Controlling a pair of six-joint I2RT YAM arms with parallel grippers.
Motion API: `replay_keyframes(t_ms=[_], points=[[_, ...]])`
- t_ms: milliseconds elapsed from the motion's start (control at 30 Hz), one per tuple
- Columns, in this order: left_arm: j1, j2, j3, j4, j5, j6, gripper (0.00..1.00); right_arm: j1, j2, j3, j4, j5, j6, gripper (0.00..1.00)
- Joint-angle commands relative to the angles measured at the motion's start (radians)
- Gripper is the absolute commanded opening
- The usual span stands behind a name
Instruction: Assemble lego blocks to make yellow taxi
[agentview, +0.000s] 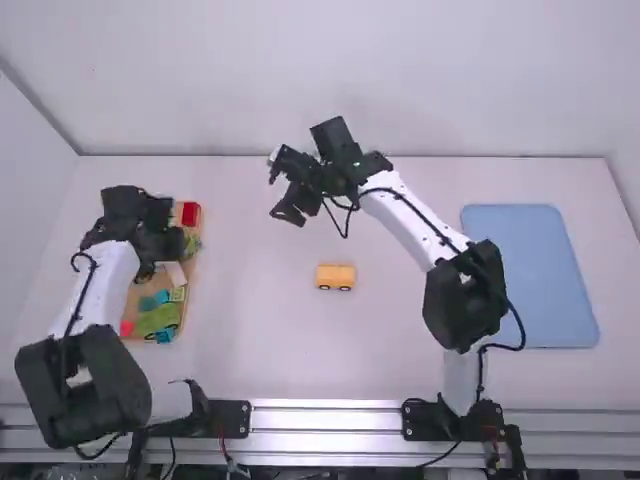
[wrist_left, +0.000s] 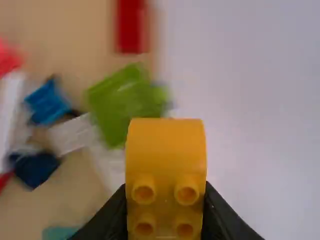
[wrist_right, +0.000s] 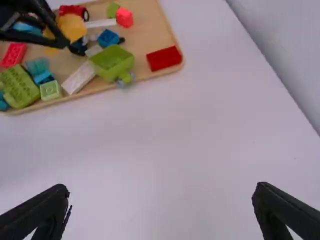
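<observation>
We see the left gripper (agentview: 168, 250) clamped on a rounded, studded yellow plastic block (wrist_left: 165, 150) over a tan wooden tray (wrist_right: 146, 20). The right gripper's (agentview: 279, 192) fingers are apart; from it toward the arm bases, a wheeled yellow plastic block (agentview: 335, 274) rests on the white tabletop (agentview: 240, 330).

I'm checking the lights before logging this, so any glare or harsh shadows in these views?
High view: fairly even light on the table, bright streaks along the metal rail. Left wrist view: pale sheen on the green piece, darker hollows in the studs of the yellow block. Right wrist view: no hard-edged shadow on the table.
</observation>
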Motion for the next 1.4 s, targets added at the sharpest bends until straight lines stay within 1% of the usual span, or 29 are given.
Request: replay_keyframes(t_ms=[0, 33, 100, 133, 167, 200, 267, 300, 333, 367, 400, 433, 467, 500, 533, 600, 633, 767, 833, 900, 967, 1000, 1033, 1100, 1133, 1267, 1300, 1333, 1367], points=[[-0.126, 0.005, 0.005, -0.034, 0.109, 0.207, 0.02, -0.017, -0.079, 0.030, -0.039, -0.043, -0.043, 0.98], [-0.196, 0.013, 0.005, -0.044, 0.078, 0.246, 0.02, -0.033, -0.097, 0.013, -0.062, -0.048, -0.066, 0.98], [-0.256, 0.029, 0.005, -0.050, 0.045, 0.279, 0.02, -0.047, -0.116, -0.016, -0.061, -0.043, -0.068, 0.98], [-0.304, 0.047, 0.005, -0.051, 0.020, 0.325, 0.02, -0.060, -0.140, -0.050, -0.056, -0.040, -0.068, 0.98], [-0.367, 0.080, 0.005, -0.046, -0.014, 0.399, 0.02, -0.078, -0.183, -0.109, -0.034, -0.037, -0.067, 0.98], [-0.386, 0.092, 0.005, -0.039, -0.029, 0.425, 0.02, -0.086, -0.206, -0.144, -0.021, -0.037, -0.067, 0.98], [-0.448, 0.142, 0.005, -0.011, -0.078, 0.503, 0.02, -0.110, -0.285, -0.260, 0.052, -0.037, -0.040, 0.98], [-0.476, 0.172, 0.005, 0.005, -0.090, 0.561, 0.02, -0.127, -0.340, -0.344, 0.114, -0.037, -0.011, 0.98], [-0.476, 0.172, 0.005, 0.005, -0.090, 0.561, 0.02, -0.127, -0.340, -0.344, 0.114, -0.037, -0.011, 0.98], [-0.503, 0.206, 0.005, 0.020, -0.088, 0.644, 0.02, -0.148, -0.407, -0.439, 0.179, -0.038, 0.016, 0.98], [-0.515, 0.224, 0.005, 0.032, -0.081, 0.683, 0.02, -0.159, -0.439, -0.487, 0.211, -0.038, 0.032, 0.98], [-0.538, 0.262, 0.005, 0.071, -0.076, 0.740, 0.02, -0.186, -0.518, -0.597, 0.284, -0.037, 0.073, 0.98], [-0.538, 0.262, 0.005, 0.071, -0.076, 0.740, 0.02, -0.186, -0.518, -0.597, 0.284, -0.037, 0.073, 0.98], [-0.551, 0.283, 0.005, 0.093, -0.076, 0.763, 0.02, -0.200, -0.561, -0.661, 0.334, -0.038, 0.106, 0.98], [-0.570, 0.312, 0.010, 0.116, -0.076, 0.803, 0.02, -0.219, -0.621, -0.759, 0.430, -0.037, 0.159, 0.98], [-0.581, 0.328, 0.016, 0.119, -0.076, 0.828, 0.02, -0.229, -0.657, -0.819, 0.492, -0.037, 0.192, 0.98], [-0.591, 0.350, 0.026, 0.117, -0.080, 0.853, 0.05, -0.239, -0.694, -0.880, 0.553, -0.037, 0.224, 0.98], [-0.600, 0.411, 0.058, 0.082, -0.082, 0.900, 0.13, -0.259, -0.768, -0.991, 0.642, -0.038, 0.283, 0.98], [-0.601, 0.436, 0.070, 0.077, -0.082, 0.899, 0.15, -0.262, -0.782, -1.009, 0.646, -0.038, 0.284, 0.98], [-0.605, 0.466, 0.084, 0.066, -0.078, 0.900, 0.15, -0.257, -0.792, -1.017, 0.640, -0.037, 0.285, 0.98], [-0.605, 0.472, 0.089, 0.062, -0.056, 0.924, 0.17, -0.252, -0.793, -1.017, 0.636, -0.031, 0.284, 0.98], [-0.605, 0.473, 0.090, 0.056, -0.027, 0.959, 0.25, -0.252, -0.793, -1.017, 0.633, -0.016, 0.285, 0.98], [-0.605, 0.473, 0.090, 0.051, 0.002, 0.986, 0.30, -0.253, -0.793, -1.015, 0.626, -0.005, 0.284, 0.98], [-0.604, 0.473, 0.089, 0.056, 0.045, 1.011, 0.44, -0.254, -0.792, -1.015, 0.621, 0.009, 0.285, 0.98], [-0.599, 0.473, 0.089, 0.060, 0.058, 1.006, 0.99, -0.254, -0.792, -1.015, 0.619, 0.008, 0.285, 0.98], [-0.595, 0.473, 0.089, 0.089, 0.061, 0.927, 0.99, -0.254, -0.792, -1.015, 0.621, 0.008, 0.285, 0.98], [-0.590, 0.473, 0.087, 0.093, 0.085, 0.922, 0.97, -0.254, -0.792, -1.015, 0.623, 0.008, 0.285, 0.98], [-0.579, 0.473, 0.083, 0.100, 0.119, 0.938, 1.00, -0.254, -0.793, -1.015, 0.622, 0.008, 0.285, 0.98], [-0.567, 0.473, 0.079, 0.105, 0.158, 0.968, 0.98, -0.253, -0.792, -1.015, 0.622, 0.008, 0.285, 0.98]])
